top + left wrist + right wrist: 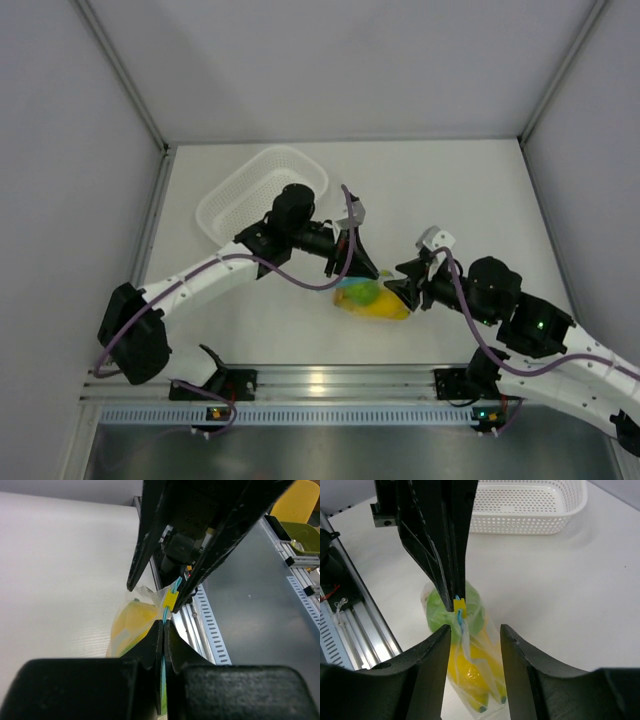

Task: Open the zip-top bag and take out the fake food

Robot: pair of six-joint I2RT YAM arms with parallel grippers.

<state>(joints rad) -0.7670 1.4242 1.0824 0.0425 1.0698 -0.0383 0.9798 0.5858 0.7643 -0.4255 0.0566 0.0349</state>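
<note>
The zip-top bag (372, 298) is clear, with a light blue zip strip (461, 622) and a yellow slider (459, 604). Inside it are the fake food pieces: a green ball-like fruit (440, 612), a yellow banana bunch (492, 680) and a yellow oval fruit (465, 672). My left gripper (347, 262) is shut on the zip strip just behind the slider, as the left wrist view (162, 626) shows. My right gripper (400, 285) is open, its fingers on either side of the hanging bag (475, 630), touching nothing.
A white perforated basket (262, 190) stands at the back left; it also shows in the right wrist view (530, 505). The aluminium rail (330, 380) runs along the table's near edge, close below the bag.
</note>
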